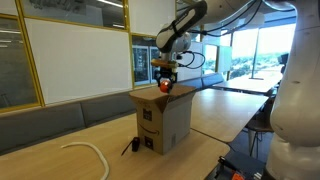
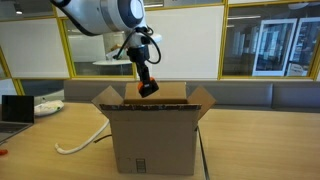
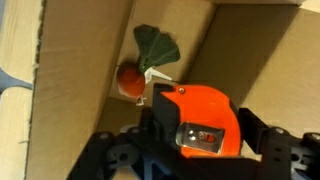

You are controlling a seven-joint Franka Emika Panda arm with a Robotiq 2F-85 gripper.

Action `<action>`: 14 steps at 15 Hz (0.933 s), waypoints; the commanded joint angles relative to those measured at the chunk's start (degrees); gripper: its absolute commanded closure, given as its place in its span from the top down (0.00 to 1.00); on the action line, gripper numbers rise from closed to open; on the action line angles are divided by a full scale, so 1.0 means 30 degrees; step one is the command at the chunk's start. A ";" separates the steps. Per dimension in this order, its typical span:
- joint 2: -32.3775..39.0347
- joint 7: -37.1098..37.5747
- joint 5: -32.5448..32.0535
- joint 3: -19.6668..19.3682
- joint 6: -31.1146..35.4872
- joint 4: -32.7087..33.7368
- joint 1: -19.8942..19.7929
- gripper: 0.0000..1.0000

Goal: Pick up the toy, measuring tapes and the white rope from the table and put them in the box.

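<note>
My gripper [image 3: 195, 130] is shut on an orange measuring tape [image 3: 200, 122] with a metal clip. It holds the tape just above the open cardboard box [image 1: 165, 120], as both exterior views show [image 2: 147, 87]. In the wrist view a toy with an orange body and green leaves [image 3: 140, 70] lies inside the box [image 3: 230, 50]. The white rope [image 1: 103, 159] lies curled on the table beside the box and also shows in an exterior view [image 2: 80, 142]. A small dark object [image 1: 128, 147], perhaps another tape, lies on the table next to the box.
The box stands on a long wooden table [image 1: 60, 165] with its flaps [image 2: 105, 97] spread open. A laptop [image 2: 14, 110] and a white object [image 2: 48, 105] sit at the table's far end. Glass walls and whiteboards stand behind.
</note>
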 commanded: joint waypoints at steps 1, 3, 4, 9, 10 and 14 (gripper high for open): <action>0.1510 -0.1505 0.1937 -0.0320 0.0645 0.0072 0.0129 0.61; 0.2402 -0.2073 0.2837 -0.0409 0.0757 -0.0226 0.0097 0.61; 0.2840 -0.2158 0.3016 -0.0476 0.0723 -0.0303 0.0103 0.61; 0.4108 -0.2218 0.2990 -0.0919 0.0126 -0.0239 0.0181 1.00; 0.4092 -0.2213 0.2919 -0.0997 0.0077 -0.0244 0.0195 1.00; 0.3555 -0.1872 0.2429 -0.1177 -0.0240 -0.0006 0.0379 1.00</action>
